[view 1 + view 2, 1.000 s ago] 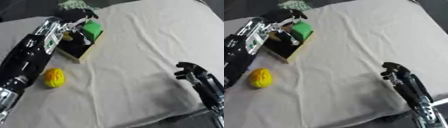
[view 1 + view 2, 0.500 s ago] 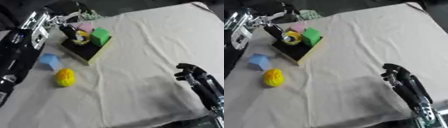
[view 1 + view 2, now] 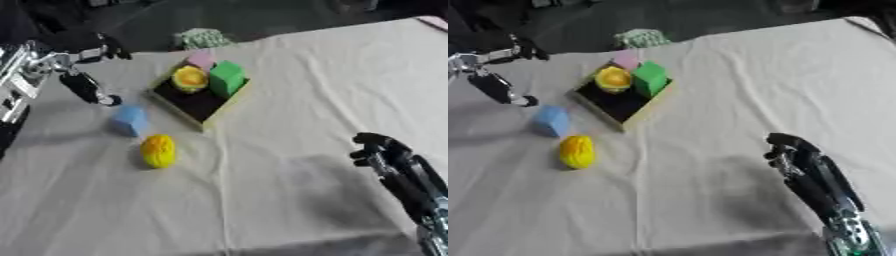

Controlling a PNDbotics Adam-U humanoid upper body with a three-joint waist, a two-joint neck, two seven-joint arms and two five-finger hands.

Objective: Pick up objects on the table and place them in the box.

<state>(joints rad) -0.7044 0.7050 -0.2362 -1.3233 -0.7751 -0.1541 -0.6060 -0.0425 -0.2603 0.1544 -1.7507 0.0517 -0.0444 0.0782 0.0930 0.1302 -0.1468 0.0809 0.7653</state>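
A shallow box (image 3: 199, 102) with a black floor and pale rim sits at the upper middle of the cloth. Inside it are a green block (image 3: 227, 78), a pink block (image 3: 202, 59) and a yellow round piece (image 3: 189, 79). A light blue block (image 3: 129, 120) lies on the cloth left of the box. A yellow oval object (image 3: 158, 150) lies just below the blue block. My left hand (image 3: 86, 86) hovers at the upper left, open and holding nothing. My right hand (image 3: 381, 149) hovers at the lower right with its fingers mostly open, holding nothing.
A white cloth (image 3: 289, 120) covers the table. A green and white patterned object (image 3: 200, 38) lies at the far edge behind the box. The floor beyond the table's far edge is dark.
My left hand has pulled back from over the box to the upper left, empty. The yellow round piece now lies in the box. My left arm has moved aside, bringing the blue block into view.
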